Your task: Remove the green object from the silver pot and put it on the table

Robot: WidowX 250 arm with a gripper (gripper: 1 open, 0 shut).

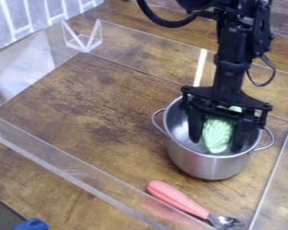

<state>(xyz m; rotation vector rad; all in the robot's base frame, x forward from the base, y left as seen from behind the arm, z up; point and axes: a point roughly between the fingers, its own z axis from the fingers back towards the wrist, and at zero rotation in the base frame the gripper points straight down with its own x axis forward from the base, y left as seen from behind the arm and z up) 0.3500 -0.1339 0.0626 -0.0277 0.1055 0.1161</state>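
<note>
The silver pot (194,153) stands on the dark wood table (98,108) at the right. The pale green object (220,135) hangs upright at the pot's mouth, its lower end still inside the rim. My black gripper (222,126) reaches down from above, shut on the green object, one finger on each side of it. The arm rises toward the top of the view.
A red-handled utensil (183,199) lies near the table's front edge, just in front of the pot. Clear acrylic walls (62,157) ring the tabletop. A small clear stand (80,36) sits at the back left. A blue item (32,225) shows at the bottom edge.
</note>
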